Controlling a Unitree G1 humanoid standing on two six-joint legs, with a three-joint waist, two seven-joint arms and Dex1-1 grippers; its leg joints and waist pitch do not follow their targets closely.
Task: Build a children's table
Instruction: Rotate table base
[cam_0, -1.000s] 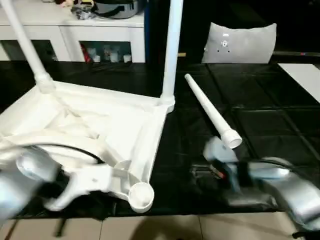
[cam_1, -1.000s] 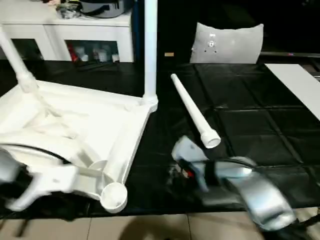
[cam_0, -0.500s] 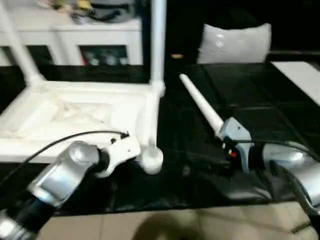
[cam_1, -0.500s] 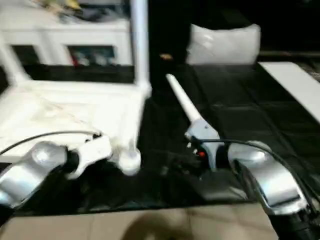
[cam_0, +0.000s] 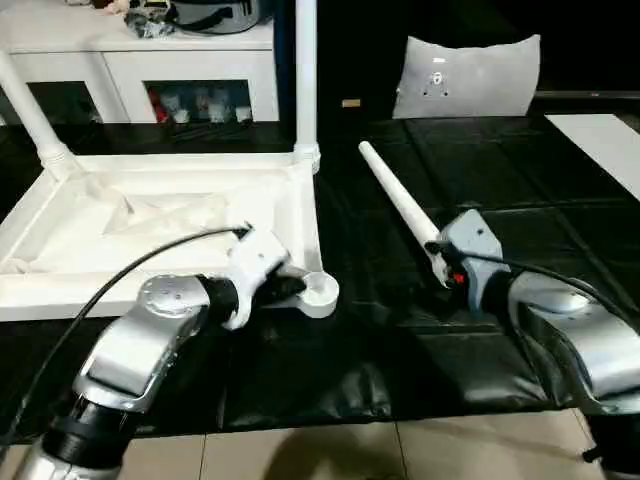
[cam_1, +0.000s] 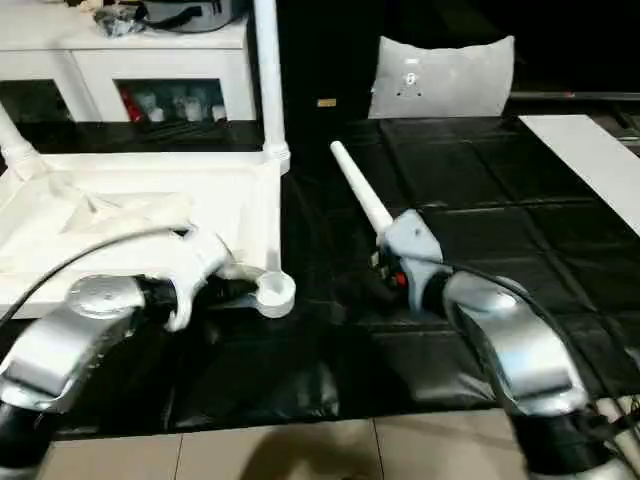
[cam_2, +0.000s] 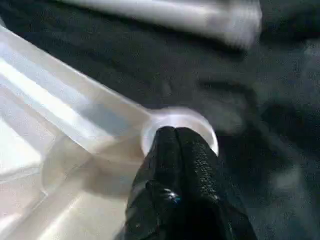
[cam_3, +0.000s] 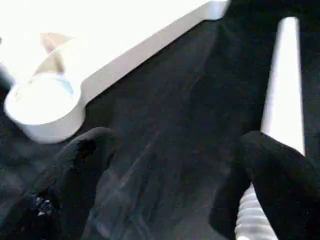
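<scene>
Floor covering: black sheet (cam_0: 520, 190), pale tiles (cam_0: 300, 455) at near edge. White cabinet (cam_0: 140, 60) behind. Table top (cam_0: 150, 225) upside down on sheet, two legs upright. Left gripper (cam_2: 177, 135) pinched together at corner socket (cam_0: 318, 292). Right gripper (cam_3: 172, 165) spread wide beside loose leg (cam_0: 400, 205).

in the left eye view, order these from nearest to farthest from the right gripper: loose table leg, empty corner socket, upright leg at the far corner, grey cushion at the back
1. Loose table leg: lying right by the right gripper, flared end at its fingers.
2. Empty corner socket: to the gripper's left, by the left gripper.
3. Upright leg: at the tabletop's far corner.
4. Grey cushion: at the back.
</scene>
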